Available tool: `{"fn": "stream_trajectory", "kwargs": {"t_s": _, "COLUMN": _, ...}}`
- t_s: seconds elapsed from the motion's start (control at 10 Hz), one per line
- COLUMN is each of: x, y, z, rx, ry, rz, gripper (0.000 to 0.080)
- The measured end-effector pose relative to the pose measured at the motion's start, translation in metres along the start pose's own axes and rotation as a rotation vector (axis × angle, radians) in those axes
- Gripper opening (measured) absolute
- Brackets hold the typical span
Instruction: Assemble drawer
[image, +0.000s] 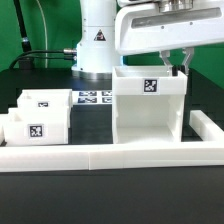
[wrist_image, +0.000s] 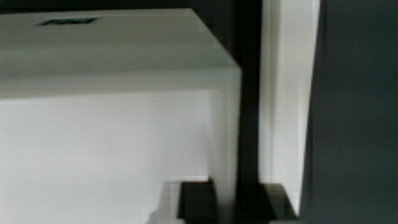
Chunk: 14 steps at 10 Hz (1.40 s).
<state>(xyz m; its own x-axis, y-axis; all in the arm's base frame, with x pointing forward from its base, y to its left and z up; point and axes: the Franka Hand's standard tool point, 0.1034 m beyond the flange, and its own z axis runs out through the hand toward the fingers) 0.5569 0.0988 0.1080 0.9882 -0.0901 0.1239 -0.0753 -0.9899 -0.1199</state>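
Observation:
The large white housing (image: 150, 110) stands open-topped at the exterior view's right, a tag on its front. My gripper (image: 175, 66) hangs over its right wall, one finger inside and one outside, shut on that wall near the top edge. In the wrist view the housing (wrist_image: 107, 120) fills the picture's left half, and its thin wall runs edge-on between the dark fingers of the gripper (wrist_image: 226, 206). Two small tagged trays (image: 45, 103) (image: 30, 130) sit one behind the other at the exterior view's left, apart from the housing.
The long low white border rail (image: 110, 157) runs along the front and turns back at the right (image: 205, 125). The marker board (image: 92, 97) lies flat behind the trays. The arm's white base (image: 97, 40) stands at the back.

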Motion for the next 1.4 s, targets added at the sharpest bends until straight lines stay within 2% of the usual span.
{"fn": "stream_trajectory", "kwargs": {"t_s": 0.2, "x": 0.017, "y": 0.003, "z": 0.001, "rx": 0.01, "ry": 0.032, "rz": 0.097, "gripper": 0.0038}}
{"fn": "stream_trajectory", "kwargs": {"t_s": 0.7, "x": 0.018, "y": -0.003, "z": -0.001, "rx": 0.033, "ry": 0.034, "rz": 0.372, "gripper": 0.0039}}
{"fn": "stream_trajectory", "kwargs": {"t_s": 0.8, "x": 0.018, "y": -0.003, "z": -0.001, "rx": 0.045, "ry": 0.027, "rz": 0.523, "gripper": 0.0039}}
{"fn": "stream_trajectory", "kwargs": {"t_s": 1.0, "x": 0.022, "y": -0.006, "z": 0.003, "rx": 0.049, "ry": 0.033, "rz": 0.682, "gripper": 0.0041}}
{"fn": "stream_trajectory", "kwargs": {"t_s": 1.4, "x": 0.022, "y": -0.011, "z": 0.001, "rx": 0.081, "ry": 0.022, "rz": 0.889, "gripper": 0.0042}}
